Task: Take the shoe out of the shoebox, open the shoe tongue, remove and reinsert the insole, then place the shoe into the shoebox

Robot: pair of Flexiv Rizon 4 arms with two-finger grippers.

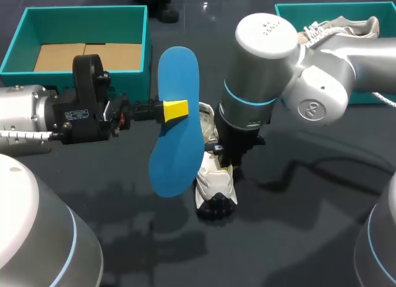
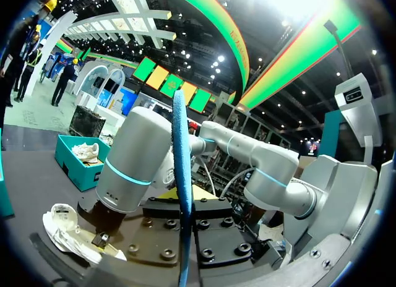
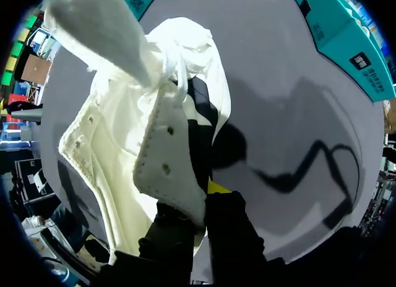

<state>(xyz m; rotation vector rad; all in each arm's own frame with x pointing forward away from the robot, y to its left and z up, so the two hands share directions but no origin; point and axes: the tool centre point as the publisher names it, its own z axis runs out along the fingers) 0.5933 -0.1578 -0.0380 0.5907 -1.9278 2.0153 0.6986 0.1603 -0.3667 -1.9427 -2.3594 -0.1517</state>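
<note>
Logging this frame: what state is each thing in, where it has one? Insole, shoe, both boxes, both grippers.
insole: out of the shoe, held on edge in the air.
left gripper: jaws shut on the insole.
shoe: on the table, upper pulled open.
right gripper: jaws shut on the shoe's upper.
left shoebox: open, no shoe inside.
right shoebox: open, second shoe inside.

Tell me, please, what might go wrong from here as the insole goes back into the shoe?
1. The left tool pinches the blue insole at one edge only, so it may swivel or slip when pushed.
2. The right arm stands right above the white shoe, close beside the insole; they could collide.
3. The right tool grips just the shoe's upper, so the shoe might shift on the table.
</note>
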